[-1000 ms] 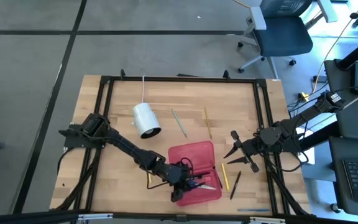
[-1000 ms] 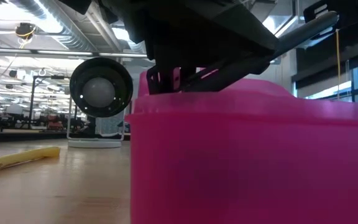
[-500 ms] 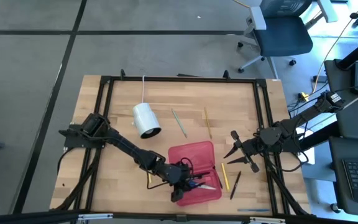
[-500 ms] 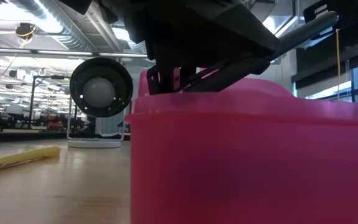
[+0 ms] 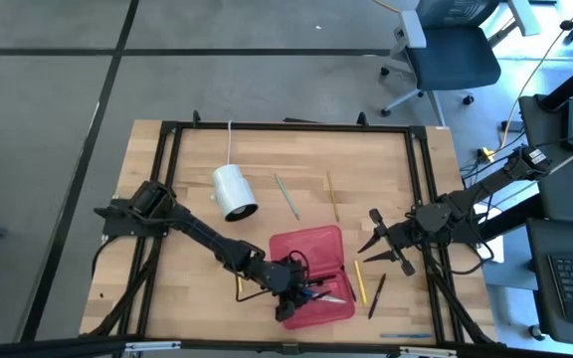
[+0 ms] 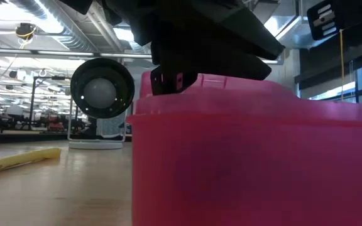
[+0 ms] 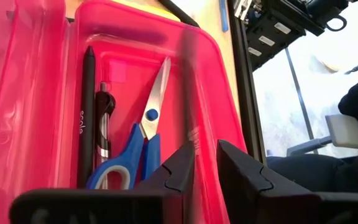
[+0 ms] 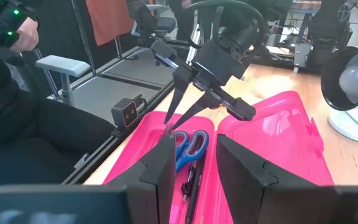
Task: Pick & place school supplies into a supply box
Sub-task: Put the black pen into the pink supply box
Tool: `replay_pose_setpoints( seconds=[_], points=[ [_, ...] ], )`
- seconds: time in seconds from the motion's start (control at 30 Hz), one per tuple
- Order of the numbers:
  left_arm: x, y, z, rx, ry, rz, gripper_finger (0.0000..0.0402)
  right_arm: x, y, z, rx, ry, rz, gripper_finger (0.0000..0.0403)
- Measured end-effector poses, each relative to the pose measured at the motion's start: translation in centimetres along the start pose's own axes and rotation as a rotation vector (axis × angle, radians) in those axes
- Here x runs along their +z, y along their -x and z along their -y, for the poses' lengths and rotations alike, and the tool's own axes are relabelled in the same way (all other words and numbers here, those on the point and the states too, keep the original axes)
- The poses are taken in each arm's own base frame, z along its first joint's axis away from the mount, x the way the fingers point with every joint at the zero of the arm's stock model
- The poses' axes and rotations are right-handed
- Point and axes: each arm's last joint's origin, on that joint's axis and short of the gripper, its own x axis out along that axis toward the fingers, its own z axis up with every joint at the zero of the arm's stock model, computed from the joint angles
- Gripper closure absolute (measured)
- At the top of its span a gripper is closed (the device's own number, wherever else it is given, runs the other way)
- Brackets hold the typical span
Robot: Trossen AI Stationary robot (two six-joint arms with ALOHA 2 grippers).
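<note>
Red box: black pen just released by left jaws, now parted; dropped in beside scissors. One more supply counted packed. Right jaws held parted, empty.

The high view looks straight down from well above, taking in the whole surface and both arms. The low view sits at surface height, pressed close against the wall of the red case — it fills most of that picture — and faces level into the room. The left wrist view looks down into the open case from very near. The right wrist view faces it from farther off. All four views share the case.
</note>
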Motion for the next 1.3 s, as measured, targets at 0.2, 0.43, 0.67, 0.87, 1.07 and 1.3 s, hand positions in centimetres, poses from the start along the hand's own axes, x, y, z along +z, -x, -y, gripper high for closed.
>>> replay_pose_setpoints(
  seconds=[0.2,0.43,0.67,0.87,1.07,1.3],
  points=[
    [0.0,0.0,0.0,0.001,0.010,0.000,0.0323,0.0,0.0,0.0,0.000,0.000,0.000,0.0284],
    [0.0,0.0,0.0,-0.007,0.009,-0.003,0.0307,0.0,0.0,0.0,0.000,-0.001,0.000,0.0284],
    [1.5,1.9,1.5,-0.058,-0.094,0.049,0.0306,0.0,0.0,0.0,0.000,-0.029,0.002,0.0284],
    [3.3,6.0,3.8,-0.112,-0.182,0.098,0.0307,0.0,0.0,0.0,0.000,-0.031,0.005,0.0284],
    [4.0,12.5,5.7,0.017,-0.262,0.235,0.0302,0.2,0.0,0.0,0.003,-0.112,0.020,0.0284],
    [0.1,17.8,5.7,0.192,-0.294,0.404,0.0306,0.4,0.0,0.0,0.009,-0.333,0.038,0.0284]
  ],
)
